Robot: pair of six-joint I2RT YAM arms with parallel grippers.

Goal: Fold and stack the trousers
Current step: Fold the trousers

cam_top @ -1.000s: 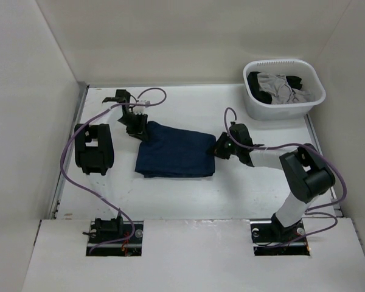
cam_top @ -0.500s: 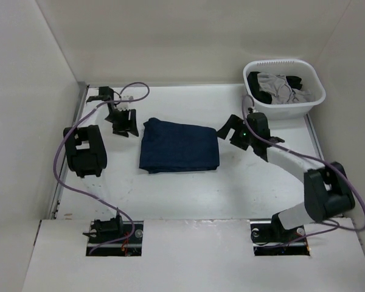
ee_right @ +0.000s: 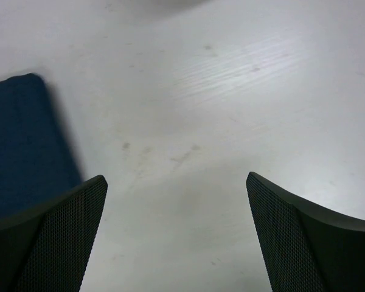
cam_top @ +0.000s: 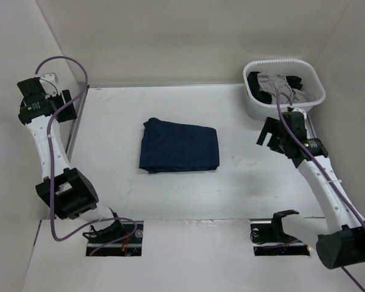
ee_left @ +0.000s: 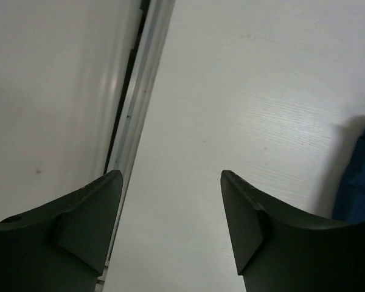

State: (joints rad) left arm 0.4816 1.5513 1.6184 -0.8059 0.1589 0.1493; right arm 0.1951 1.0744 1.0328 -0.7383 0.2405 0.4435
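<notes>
Trousers [cam_top: 179, 146] lie folded, well apart from the released left gripper [ee_left: 170, 176] and released right gripper [ee_right: 176, 179].

Dark navy trousers [cam_top: 180, 146], folded into flat rectangle, lying mid-table

— Entry one, the trousers?
— Trousers [cam_top: 179, 146]: lay on the table [cam_top: 243, 182], about its middle.
— Entry two?
— Basket [cam_top: 274, 111]: stood at the far right corner, garments [cam_top: 277, 85] inside it.
— The arms?
— Left gripper [ee_left: 170, 179]: at the far left edge, well apart from the trousers. Right gripper [ee_right: 176, 179]: right of the trousers, just before the basket.
</notes>
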